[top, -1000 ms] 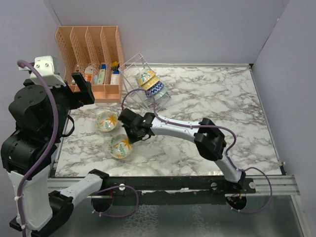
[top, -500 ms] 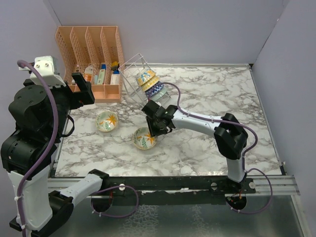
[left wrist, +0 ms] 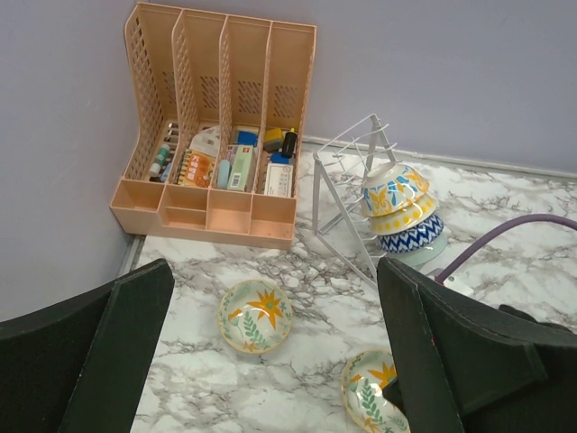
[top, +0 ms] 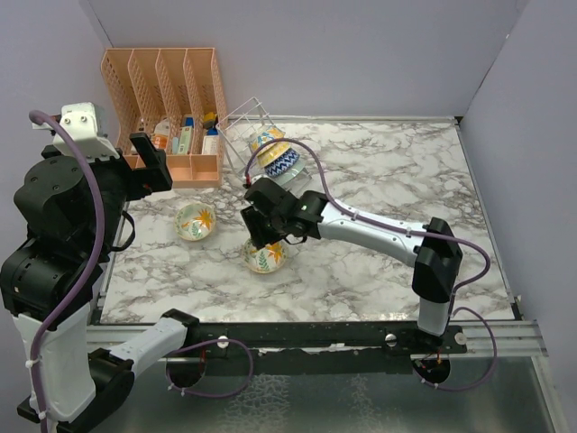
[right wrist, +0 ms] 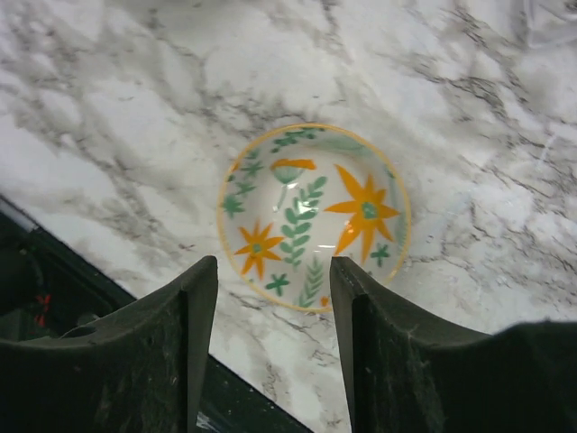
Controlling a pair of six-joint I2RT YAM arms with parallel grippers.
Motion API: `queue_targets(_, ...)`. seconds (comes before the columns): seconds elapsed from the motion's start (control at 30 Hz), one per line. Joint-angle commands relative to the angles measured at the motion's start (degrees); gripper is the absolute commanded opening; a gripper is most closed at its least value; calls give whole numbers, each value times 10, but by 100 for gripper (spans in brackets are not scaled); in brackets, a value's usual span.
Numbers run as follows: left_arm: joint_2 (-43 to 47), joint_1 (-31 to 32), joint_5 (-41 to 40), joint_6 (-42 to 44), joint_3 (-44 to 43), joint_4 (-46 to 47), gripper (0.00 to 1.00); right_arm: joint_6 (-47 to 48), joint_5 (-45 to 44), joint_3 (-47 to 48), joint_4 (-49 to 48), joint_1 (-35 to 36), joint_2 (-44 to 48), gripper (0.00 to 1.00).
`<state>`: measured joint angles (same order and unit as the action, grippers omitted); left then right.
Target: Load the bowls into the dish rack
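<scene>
Releasing: right gripper (right wrist: 273,271) has parted its jaws above the orange-flower bowl (right wrist: 313,215) after sliding it rightward.
Bowl: upright, free on the marble table (top: 406,180), near the wire dish rack (left wrist: 347,185), not in it.
Left gripper (left wrist: 270,271): spread, empty.
Meaning: probably a regrasp comes next; loading remains unfinished.

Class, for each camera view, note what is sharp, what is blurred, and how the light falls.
Right wrist: bowl in focus, the right claw's fingers dark and soft-edged in front. Left wrist: dish rack and orange organizer crisp, the left claw's fingers dim foreground blocks. Top external: even light, soft shadows, no strong glare; the rack's thin wires look faint.
</scene>
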<state>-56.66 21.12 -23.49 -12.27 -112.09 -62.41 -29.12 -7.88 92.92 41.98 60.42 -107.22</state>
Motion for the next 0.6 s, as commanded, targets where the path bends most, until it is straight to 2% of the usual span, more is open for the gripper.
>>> queue_targets(0.0, 7, 2, 3, -3, -11, -9, 99, 41, 7, 31, 10, 47, 0, 54)
queue_targets(0.13, 9, 2, 2, -2, -7, -9, 99, 45, 47, 36, -6, 71, -34, 54)
queue_targets(0.27, 9, 2, 2, -2, -9, -9, 99, 51, 44, 76, 13, 95, -93, 54)
queue_targets(0.4, 9, 2, 0, -2, -6, -10, 99, 64, 3, 135, 61, 110, -150, 54)
queue_targets(0.57, 11, 2, -2, -3, -6, -14, 99, 68, -69, 150, 82, 112, -166, 51)
